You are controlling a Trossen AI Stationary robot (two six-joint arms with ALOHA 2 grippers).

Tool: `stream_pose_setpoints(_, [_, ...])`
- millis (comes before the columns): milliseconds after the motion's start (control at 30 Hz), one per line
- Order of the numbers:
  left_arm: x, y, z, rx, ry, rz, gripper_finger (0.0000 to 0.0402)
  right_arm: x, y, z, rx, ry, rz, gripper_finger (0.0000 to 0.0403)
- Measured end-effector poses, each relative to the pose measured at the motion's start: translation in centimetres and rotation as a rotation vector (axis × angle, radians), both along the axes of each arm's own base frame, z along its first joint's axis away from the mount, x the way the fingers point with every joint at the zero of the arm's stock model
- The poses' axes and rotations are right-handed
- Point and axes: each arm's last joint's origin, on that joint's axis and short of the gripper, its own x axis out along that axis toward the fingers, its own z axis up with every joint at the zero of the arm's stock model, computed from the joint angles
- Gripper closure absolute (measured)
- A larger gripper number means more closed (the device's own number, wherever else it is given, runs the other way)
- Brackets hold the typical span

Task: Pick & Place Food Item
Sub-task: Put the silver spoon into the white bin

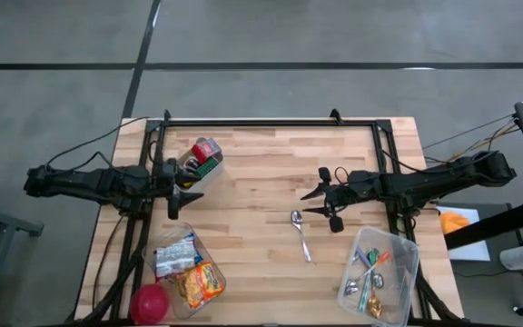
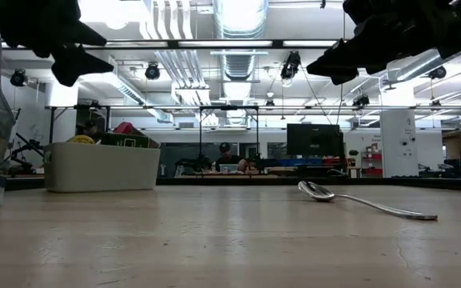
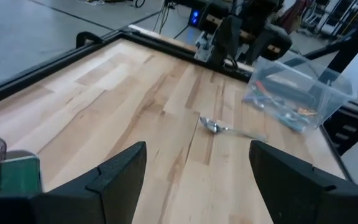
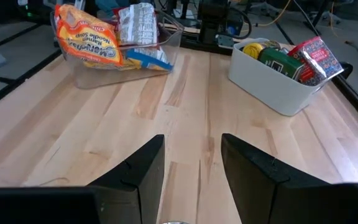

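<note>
Bright, even overhead light from ceiling strip lamps, which glare white in the low view. Soft, faint shadows on the wooden table. Wrist views look slightly blurred.

The high view looks straight down on the whole table; the low view sits at tabletop level, facing across it into the room. Each wrist view looks forward over the wood, apparently toward the opposite arm, and the spoon shows in the high, low and left wrist views.

Left end effector and right end effector, both open and empty, above the table.
</note>
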Motion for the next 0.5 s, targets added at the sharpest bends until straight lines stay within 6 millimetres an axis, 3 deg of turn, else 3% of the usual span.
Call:
stream_pose_setpoints(133, [-0.1,0.0,-0.5,0.004,0.042,0.0,0.0116,0.0,0.0,0.0,0.111,0.012,-0.037,0.0246])
stream_pose_setpoints(333, [-0.4,0.0,-1.3,0.015,0.131,-0.001,0.0116,0.0,0.1,0.0,0.457,0.056,-0.153,0.0246])
stream_pose_setpoints(500, [-0.7,0.1,-1.9,0.021,0.189,-0.001,0.0116,0.0,0.1,0.0,0.479,0.058,-0.16,0.0246])
